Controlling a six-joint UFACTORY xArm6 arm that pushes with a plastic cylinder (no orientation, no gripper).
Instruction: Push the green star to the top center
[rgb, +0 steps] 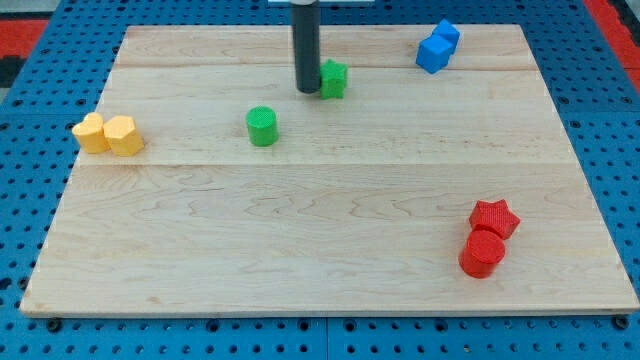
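Observation:
The green star (334, 79) lies near the top centre of the wooden board (330, 210). My tip (306, 90) rests on the board just to the view's left of the green star, touching or almost touching its side. The dark rod rises from there out of the view's top. A green cylinder (262, 126) stands lower and to the left of my tip, apart from it.
Two blue blocks (437, 46) sit together at the top right. Two yellow blocks (108, 134) sit together at the left edge. A red star (495, 217) and a red cylinder (483, 253) sit together at the lower right. The board lies on a blue pegboard.

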